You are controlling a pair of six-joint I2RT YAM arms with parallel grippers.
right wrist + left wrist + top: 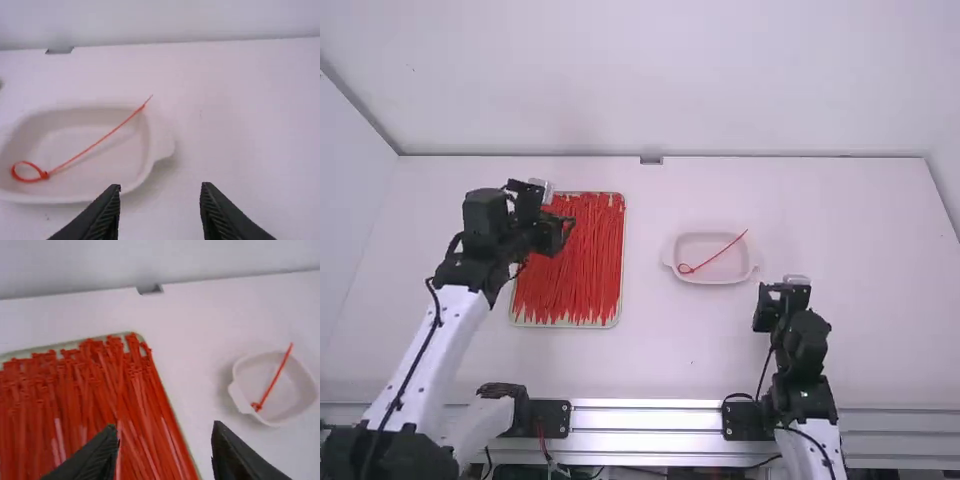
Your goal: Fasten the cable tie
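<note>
A pile of loose red cable ties (pixel 575 262) (pixel 85 400) lies on a flat tray (pixel 617 320) left of the table's middle. My left gripper (pixel 557 235) (pixel 162 460) hovers open over that pile, nothing between its fingers. A white dish (pixel 752 268) (pixel 295 410) (pixel 160 150) to the right holds one fastened red cable tie (pixel 710 256) (pixel 272 382) (pixel 85 152), its loop at one end and its tail resting over the rim. My right gripper (pixel 780 300) (pixel 160 210) stands open near the front of the table, just short of the dish.
The white table's back edge carries a small grey bracket (pixel 651 159) (pixel 150 289) (pixel 59 50). Bare table surface lies between tray and dish and to the right of the dish.
</note>
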